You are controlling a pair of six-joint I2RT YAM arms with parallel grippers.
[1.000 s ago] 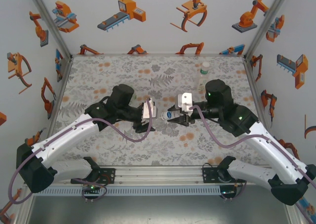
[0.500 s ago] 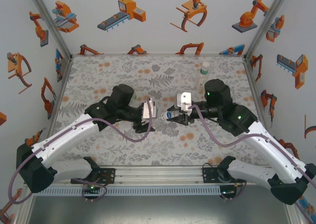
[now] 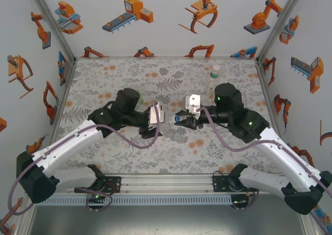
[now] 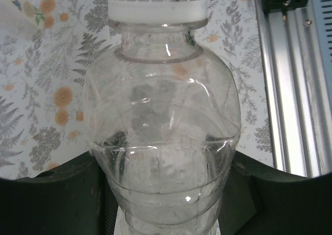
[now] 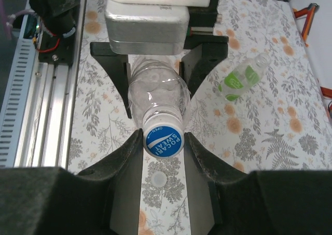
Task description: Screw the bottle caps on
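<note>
Two grips hold: my left gripper (image 4: 166, 188) pinches the clear bottle (image 5: 155, 92) over the counter (image 3: 104, 74), my right gripper (image 5: 162, 144) squeezes its blue cap (image 5: 162, 138). Crooked twisting could cross-thread it, or spin the bottle.

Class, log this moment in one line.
left gripper: shut on clear plastic bottle; right gripper: shut on blue round screw cap; cap: on neck
</note>
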